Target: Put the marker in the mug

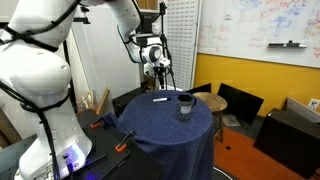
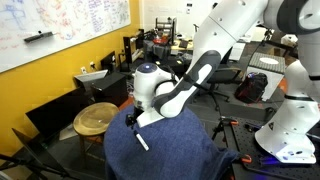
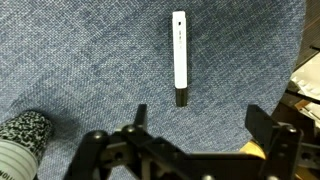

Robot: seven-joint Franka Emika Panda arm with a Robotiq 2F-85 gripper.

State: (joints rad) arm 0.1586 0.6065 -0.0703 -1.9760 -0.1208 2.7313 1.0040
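Note:
The marker (image 3: 179, 56) is a thin white pen with a dark tip. It lies flat on the blue cloth of the round table (image 1: 160, 125); it also shows in both exterior views (image 1: 160, 98) (image 2: 141, 142). The mug (image 1: 185, 105) is small, dark and glossy and stands on the table a short way from the marker. It is at the lower left of the wrist view and hidden behind the arm in an exterior view. My gripper (image 3: 200, 118) is open and empty, hovering above the cloth, with the marker's dark tip just beyond its fingers.
A round wooden stool (image 2: 97, 117) stands beside the table, seen too in an exterior view (image 1: 212, 101). Black chairs (image 1: 240, 103) and a yellow wall with a whiteboard (image 1: 260, 25) lie behind. The speckled object (image 3: 22, 135) at the wrist view's lower left is the mug.

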